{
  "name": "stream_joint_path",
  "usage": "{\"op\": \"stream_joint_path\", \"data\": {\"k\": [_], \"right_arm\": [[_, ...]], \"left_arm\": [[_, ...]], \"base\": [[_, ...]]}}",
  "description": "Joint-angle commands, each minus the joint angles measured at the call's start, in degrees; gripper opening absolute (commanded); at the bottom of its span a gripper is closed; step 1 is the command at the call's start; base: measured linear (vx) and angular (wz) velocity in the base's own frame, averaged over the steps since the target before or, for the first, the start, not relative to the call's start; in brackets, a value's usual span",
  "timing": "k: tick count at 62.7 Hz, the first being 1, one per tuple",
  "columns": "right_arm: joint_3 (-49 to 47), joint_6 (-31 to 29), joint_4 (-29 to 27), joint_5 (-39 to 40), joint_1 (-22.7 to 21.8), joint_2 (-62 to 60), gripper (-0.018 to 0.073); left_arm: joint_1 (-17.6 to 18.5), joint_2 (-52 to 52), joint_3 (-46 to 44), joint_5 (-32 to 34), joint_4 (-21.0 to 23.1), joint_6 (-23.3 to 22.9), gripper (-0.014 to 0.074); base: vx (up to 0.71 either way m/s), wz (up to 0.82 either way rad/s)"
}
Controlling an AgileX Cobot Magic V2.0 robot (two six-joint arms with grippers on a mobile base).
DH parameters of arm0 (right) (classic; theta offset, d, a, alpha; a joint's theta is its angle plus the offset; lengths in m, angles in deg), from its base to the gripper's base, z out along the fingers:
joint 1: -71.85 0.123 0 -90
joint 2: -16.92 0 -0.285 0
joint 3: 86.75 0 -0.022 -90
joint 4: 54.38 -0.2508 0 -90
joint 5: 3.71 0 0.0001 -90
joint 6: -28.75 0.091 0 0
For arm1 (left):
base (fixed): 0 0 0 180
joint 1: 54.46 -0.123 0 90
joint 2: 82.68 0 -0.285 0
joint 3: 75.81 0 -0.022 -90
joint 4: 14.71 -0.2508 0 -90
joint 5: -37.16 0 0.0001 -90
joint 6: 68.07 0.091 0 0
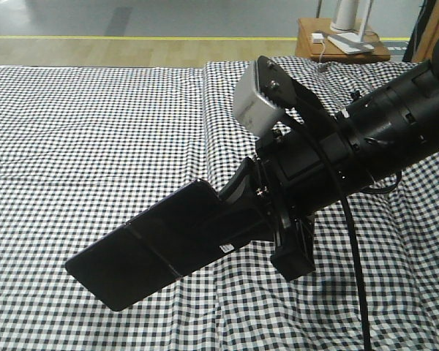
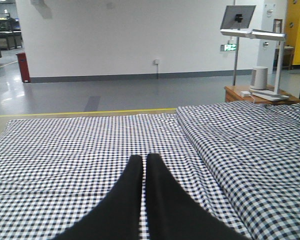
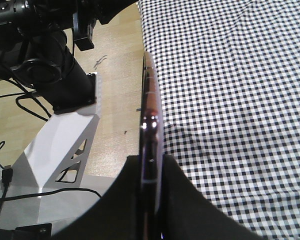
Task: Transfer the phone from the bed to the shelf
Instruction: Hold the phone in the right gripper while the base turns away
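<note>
The glossy black phone hangs in the air above the checked bed, slanting down to the left, its crease line visible across the middle. My right gripper is shut on its right end. In the right wrist view the phone shows edge-on with a pinkish rim, pinched between the fingers of the right gripper, over the bed's edge. My left gripper is shut with nothing in it, low over the bed. The shelf is out of view.
A brown bedside table with a white lamp base stands past the bed's far right corner; the left wrist view shows the table and lamp. The robot's white base and cables sit on the wooden floor beside the bed.
</note>
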Motion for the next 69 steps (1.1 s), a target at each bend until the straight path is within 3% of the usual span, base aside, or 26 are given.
{"op": "stream_joint_path", "data": {"k": [1,28,69], "right_arm": [[-1.6,0.1,-4.1,-2.7,0.1,-2.1,-0.0002],[-1.6,0.1,-4.1,-2.7,0.1,-2.1,-0.0002],[-1.6,0.1,-4.1,-2.7,0.1,-2.1,-0.0002]], "left_arm": [[-0.1,-0.3,-1.4,4.3,0.6,-0.5,0.0001],[-0.1,-0.3,-1.4,4.3,0.6,-0.5,0.0001],[-0.1,-0.3,-1.4,4.3,0.6,-0.5,0.0001]], "base": [[-0.05,0.19],[-0.07,0.28],[-0.13,0.49]]}}
